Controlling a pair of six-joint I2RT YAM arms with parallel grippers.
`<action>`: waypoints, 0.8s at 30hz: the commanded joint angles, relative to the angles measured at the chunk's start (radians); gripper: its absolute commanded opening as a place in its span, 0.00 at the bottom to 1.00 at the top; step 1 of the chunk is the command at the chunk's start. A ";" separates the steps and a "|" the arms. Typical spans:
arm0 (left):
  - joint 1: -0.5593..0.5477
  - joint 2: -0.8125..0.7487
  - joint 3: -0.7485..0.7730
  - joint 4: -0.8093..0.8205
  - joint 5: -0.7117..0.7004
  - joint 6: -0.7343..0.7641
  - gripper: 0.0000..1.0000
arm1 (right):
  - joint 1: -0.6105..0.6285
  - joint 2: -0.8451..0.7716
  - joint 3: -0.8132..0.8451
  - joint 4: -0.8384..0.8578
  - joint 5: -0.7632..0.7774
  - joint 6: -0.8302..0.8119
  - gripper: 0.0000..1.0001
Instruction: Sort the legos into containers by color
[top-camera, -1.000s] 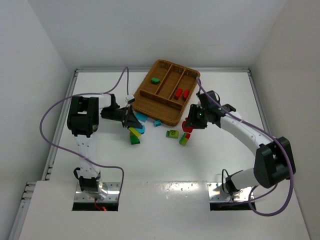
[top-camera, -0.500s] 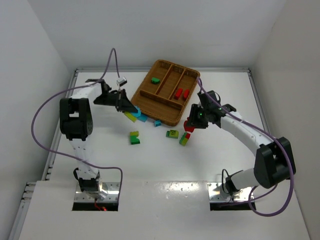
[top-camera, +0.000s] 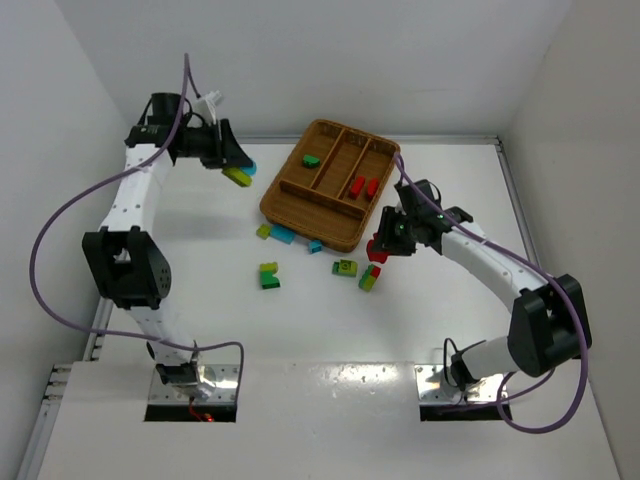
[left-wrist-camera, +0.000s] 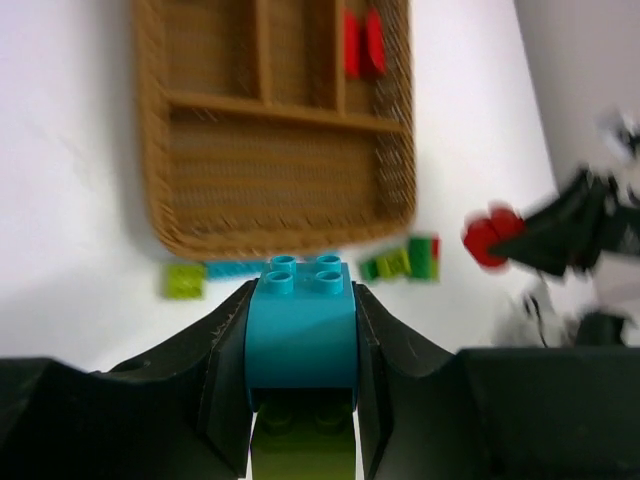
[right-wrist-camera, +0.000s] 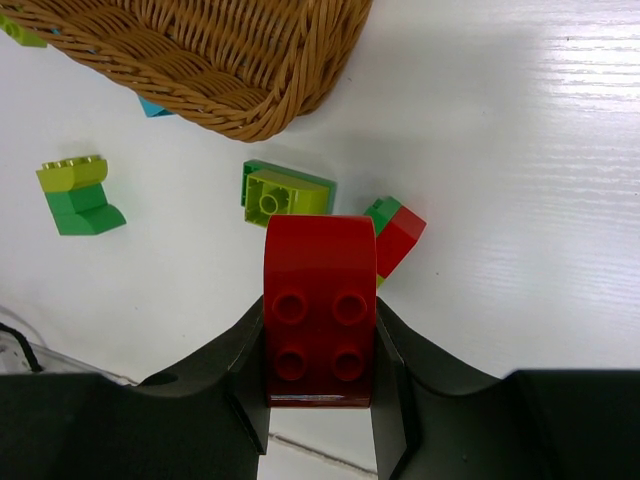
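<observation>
My left gripper (top-camera: 233, 166) is raised high at the back left, beside the wicker tray (top-camera: 300, 214), and is shut on a blue brick (left-wrist-camera: 300, 330) stacked on a lime brick (left-wrist-camera: 303, 445). My right gripper (top-camera: 381, 245) hovers off the tray's near right corner, shut on a red brick (right-wrist-camera: 320, 310). In the tray a green brick (top-camera: 311, 159) lies in the left long compartment and two red bricks (top-camera: 364, 186) lie in the right one. Loose bricks lie on the table in front of the tray.
Loose on the table are a lime brick (top-camera: 263, 231), two blue bricks (top-camera: 284, 235) (top-camera: 314, 246), a green-lime pair (top-camera: 268, 276), a lime-on-green piece (top-camera: 345, 267) and a green-red-lime stack (top-camera: 370, 277). White walls close in at left, back and right.
My left arm has swung up and back from the table's middle to the back left, carrying the blue-and-lime piece. My right gripper has barely moved with its red brick.
</observation>
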 joint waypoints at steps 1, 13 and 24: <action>0.004 -0.018 0.078 0.112 -0.272 -0.186 0.00 | 0.004 -0.025 0.042 0.000 -0.010 0.003 0.15; -0.134 -0.213 -0.550 0.237 -0.801 -0.269 0.00 | 0.004 -0.025 0.002 0.032 -0.038 -0.015 0.15; -0.209 -0.191 -0.551 0.239 -0.792 -0.269 0.98 | 0.004 -0.005 0.002 0.051 -0.056 -0.015 0.15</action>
